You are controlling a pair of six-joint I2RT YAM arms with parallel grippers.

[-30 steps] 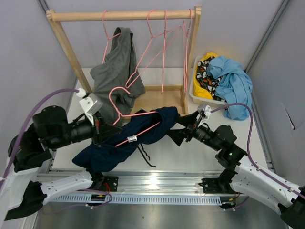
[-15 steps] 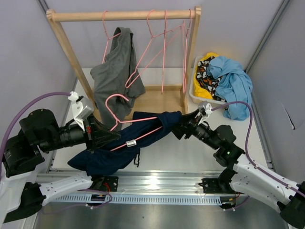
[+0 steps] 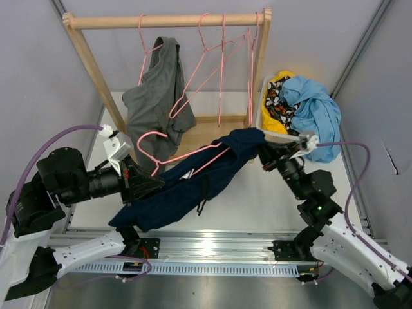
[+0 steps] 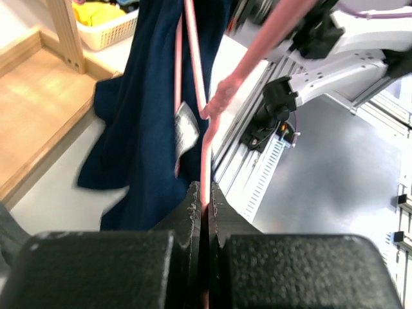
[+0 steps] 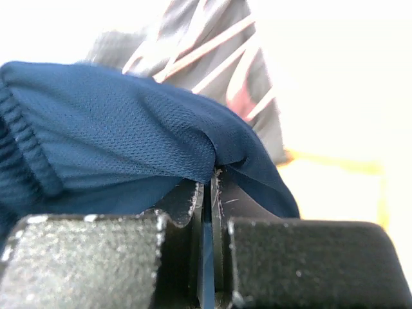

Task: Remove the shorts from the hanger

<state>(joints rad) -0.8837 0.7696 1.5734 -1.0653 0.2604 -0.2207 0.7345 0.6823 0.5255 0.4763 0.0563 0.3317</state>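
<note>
Navy blue shorts (image 3: 193, 180) hang stretched on a pink wire hanger (image 3: 168, 153) between my two arms, above the table. My left gripper (image 3: 149, 183) is shut on the hanger's wire (image 4: 205, 161), which runs up between its fingers in the left wrist view, with the shorts (image 4: 145, 122) beyond. My right gripper (image 3: 265, 154) is shut on the shorts' upper right end; the right wrist view shows blue fabric (image 5: 122, 129) pinched between its fingers (image 5: 187, 199).
A wooden rack (image 3: 167, 21) at the back carries a grey garment (image 3: 158, 96) and several empty pink hangers (image 3: 222, 58). A white basket (image 3: 265, 122) of clothes with a light blue cloth (image 3: 315, 112) stands at the right. The rack's wooden base (image 3: 206, 132) lies below.
My right gripper has closed on the shorts' end and pulled it up and to the right. The left gripper kept the hanger and shifted slightly; the shorts now stretch diagonally.
</note>
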